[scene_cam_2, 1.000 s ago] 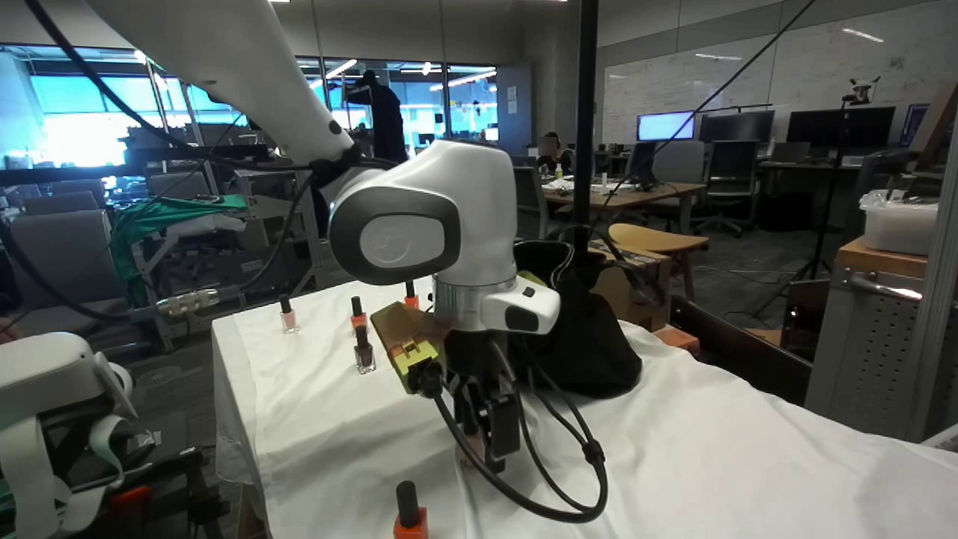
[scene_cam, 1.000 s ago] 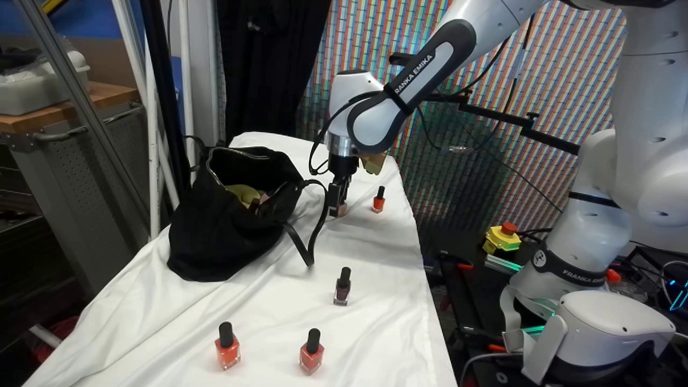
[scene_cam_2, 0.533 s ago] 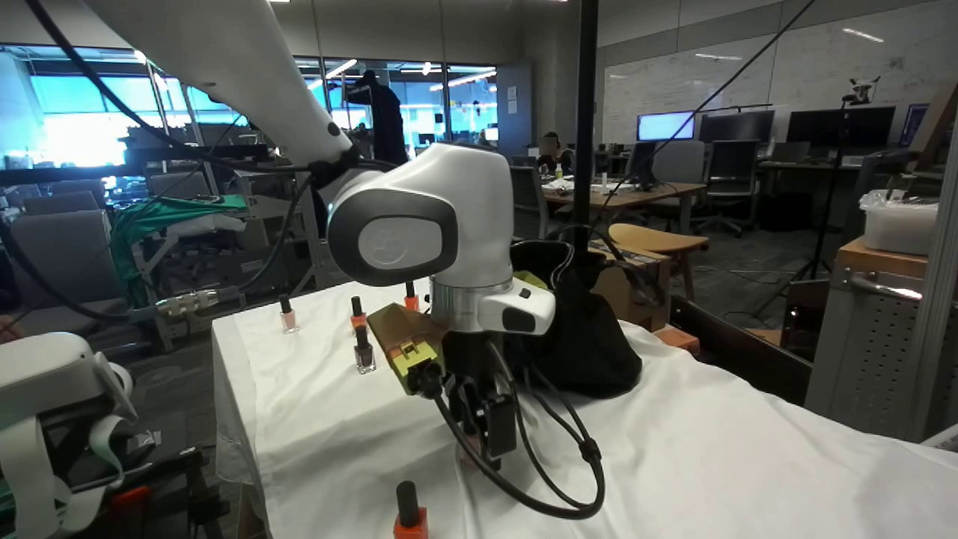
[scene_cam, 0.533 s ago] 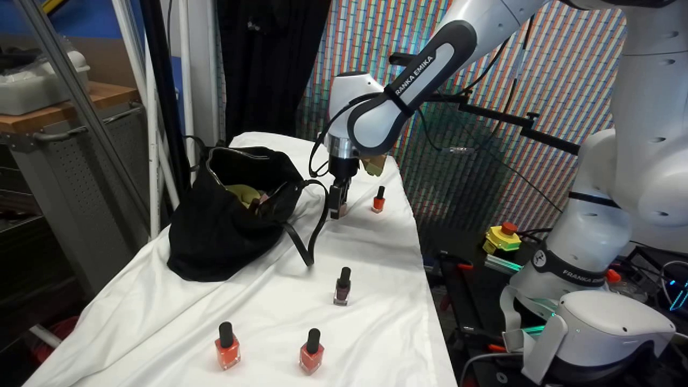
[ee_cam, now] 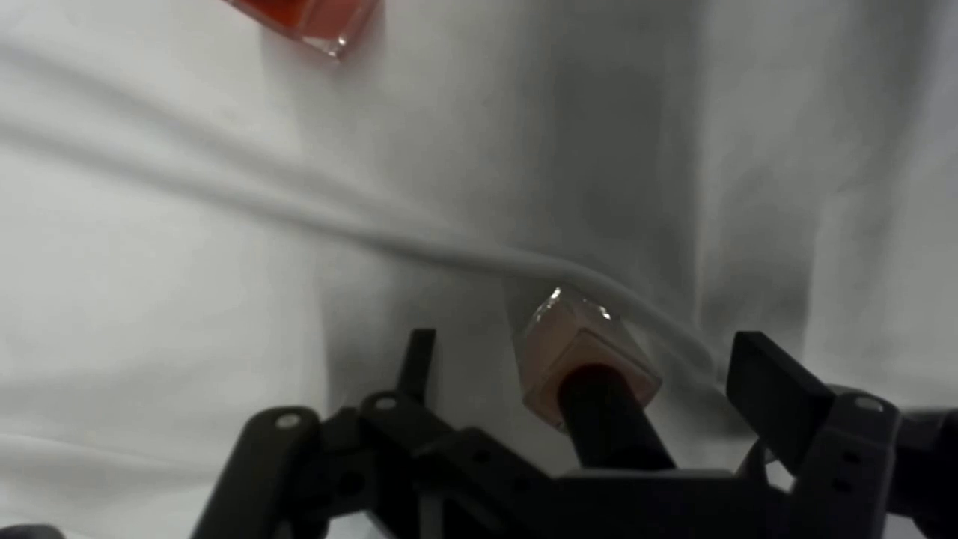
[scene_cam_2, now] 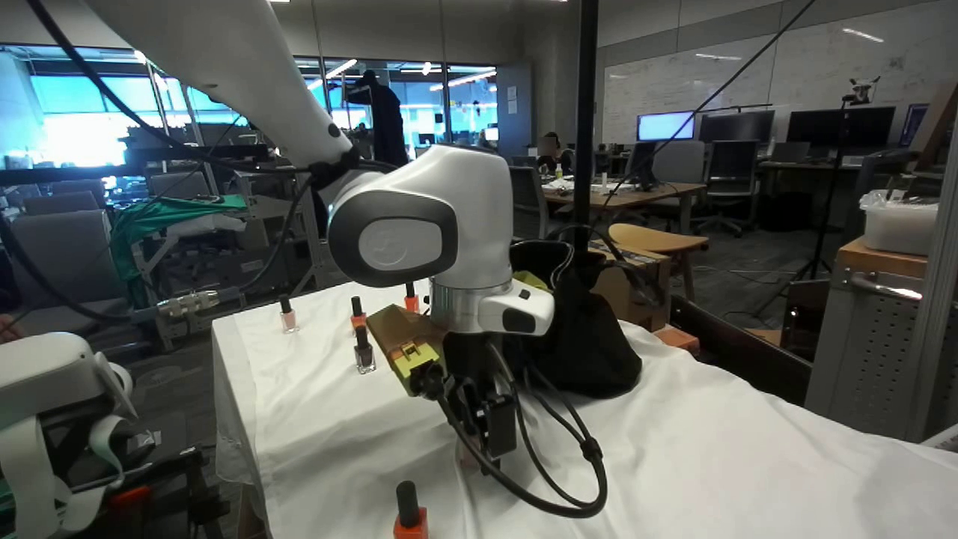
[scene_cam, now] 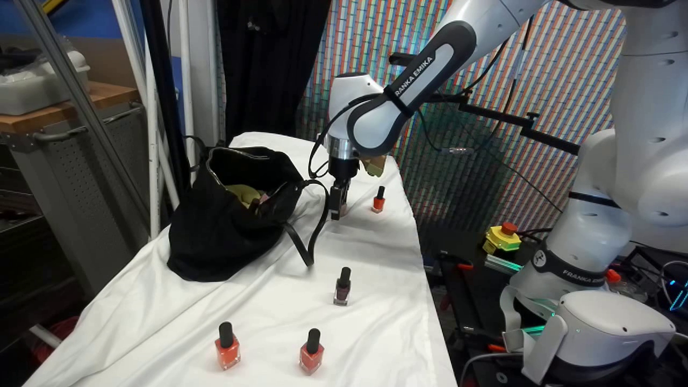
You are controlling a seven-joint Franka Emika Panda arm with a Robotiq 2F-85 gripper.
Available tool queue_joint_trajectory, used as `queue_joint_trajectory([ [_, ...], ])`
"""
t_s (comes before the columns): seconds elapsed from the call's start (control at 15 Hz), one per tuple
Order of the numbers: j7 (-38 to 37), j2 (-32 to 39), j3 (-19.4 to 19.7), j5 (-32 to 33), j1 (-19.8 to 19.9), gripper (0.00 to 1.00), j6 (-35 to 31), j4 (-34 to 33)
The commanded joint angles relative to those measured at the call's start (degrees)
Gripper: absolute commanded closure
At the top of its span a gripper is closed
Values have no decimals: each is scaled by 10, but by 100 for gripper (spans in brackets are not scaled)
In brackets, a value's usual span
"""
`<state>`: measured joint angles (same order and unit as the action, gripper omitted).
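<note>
My gripper (ee_cam: 586, 337) has its jaws wide apart, nothing held; pink bottle (ee_cam: 580, 352) upright between them, gap each side. Red bottle (scene_cam: 378, 204) near, toward the table edge (scene_cam: 413, 236); black bag (scene_cam: 223, 242) opposite. White cloth (scene_cam: 379, 260) creased. Desk (scene_cam_2: 647, 195) far back.

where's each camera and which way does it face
An exterior view: above an end of the table, facing along it; arm shows.
An exterior view: near the opposite end, facing back; wrist shows large.
Wrist view: over the table, facing down past the hand to a pink bottle.
Both exterior views share the black bag.
</note>
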<state>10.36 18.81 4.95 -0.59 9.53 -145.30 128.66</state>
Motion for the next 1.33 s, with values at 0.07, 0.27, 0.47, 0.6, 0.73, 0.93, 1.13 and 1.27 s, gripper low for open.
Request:
queue_joint_trajectory([
  [0.07,15,5,-5,-5,4,0,10,-6],
  [0.27,15,6,-4,-2,2,26,10,-7],
  [0.47,16,6,-3,-2,3,44,11,-8],
  [0.6,16,6,-3,-1,2,58,10,-8],
  [0.73,12,5,-1,2,1,72,11,-7],
  [0.93,6,4,1,8,-2,78,16,-8],
  [1.13,2,0,4,20,-7,78,30,-10],
  [1.27,-1,-8,9,40,-12,78,49,-11],
])
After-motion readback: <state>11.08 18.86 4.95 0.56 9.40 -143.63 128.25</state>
